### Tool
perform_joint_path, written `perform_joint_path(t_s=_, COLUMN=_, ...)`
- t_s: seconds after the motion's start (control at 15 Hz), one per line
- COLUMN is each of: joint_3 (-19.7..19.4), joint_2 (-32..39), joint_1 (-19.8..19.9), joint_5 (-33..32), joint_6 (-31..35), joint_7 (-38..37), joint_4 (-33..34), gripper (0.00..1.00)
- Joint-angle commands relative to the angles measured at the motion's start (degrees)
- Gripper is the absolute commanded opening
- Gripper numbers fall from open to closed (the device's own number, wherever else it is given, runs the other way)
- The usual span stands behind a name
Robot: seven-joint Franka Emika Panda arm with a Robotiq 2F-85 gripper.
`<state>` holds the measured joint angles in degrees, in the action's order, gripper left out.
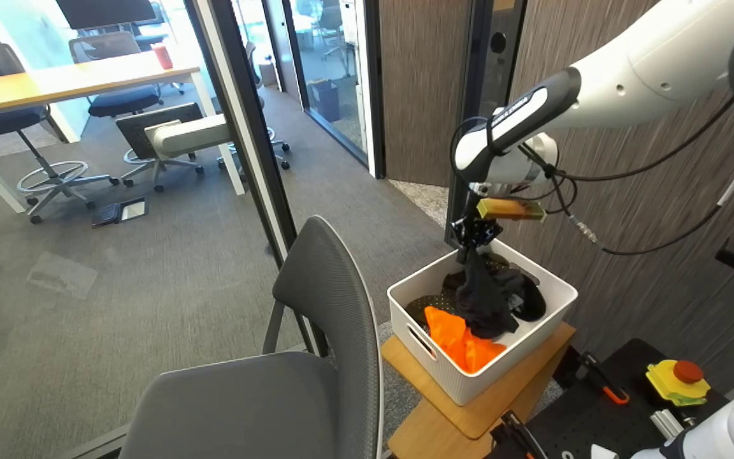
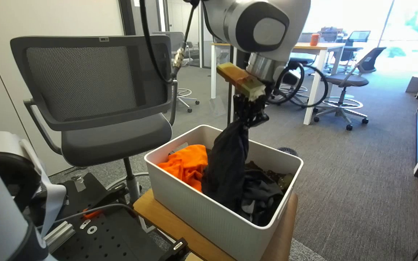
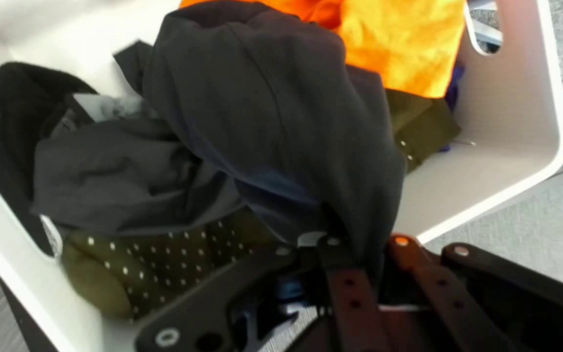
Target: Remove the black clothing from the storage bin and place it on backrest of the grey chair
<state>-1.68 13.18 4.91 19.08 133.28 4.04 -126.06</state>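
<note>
Jointed and dark, the pincer [image 3: 367,247] was clamped on the soft black clothing [image 2: 227,159], which hung in a long, widening fold into the ribbed white bin [image 2: 201,215]. Crumpled orange cloth [image 2: 187,163] lay inside. Smooth wood formed the surface [image 2: 172,223] below; nearby stood the grey chair [image 2: 114,139], its backrest [image 2: 82,79] a fine mesh.

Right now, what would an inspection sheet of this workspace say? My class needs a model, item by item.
Surface: wooden stand bearing the white bin.
Job's things: black clothing held up, lower part inside the bin; grey chair nearby.
Clutter: orange cloth and dotted olive cloth in the bin.
Grippers: one gripper, closed on the black clothing above the bin.
Cables: black cable sagging below the arm.
Surroundings: desk in the background, wood-grain wall behind the arm.
</note>
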Motion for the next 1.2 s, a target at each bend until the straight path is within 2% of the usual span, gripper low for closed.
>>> perform_joint_path(t_s=0.0, joint_3=0.74, joint_2=-10.63, joint_1=-1.99, joint_5=-4.54, joint_6=-0.83, joint_7=-1.03, joint_4=-1.17, gripper=0.14)
perform_joint_path(t_s=0.2, joint_3=1.68, joint_2=-17.13, joint_1=-4.21, joint_5=-10.70, joint_6=-1.14, joint_7=-3.58, joint_4=0.16, gripper=0.13)
perform_joint_path(t_s=0.47, joint_3=4.55, joint_2=-24.16, joint_1=-6.53, joint_5=-17.72, joint_6=-5.41, joint_7=-6.70, joint_4=4.14, gripper=0.13)
perform_joint_path(t_s=0.8, joint_3=9.79, joint_2=-29.33, joint_1=-9.76, joint_5=-22.65, joint_6=-15.94, joint_7=-8.31, joint_4=12.80, gripper=0.12)
perform_joint_path(t_s=1.13, joint_3=17.35, joint_2=-29.10, joint_1=-13.34, joint_5=-27.47, joint_6=-28.65, joint_7=-11.74, joint_4=25.64, gripper=0.12)
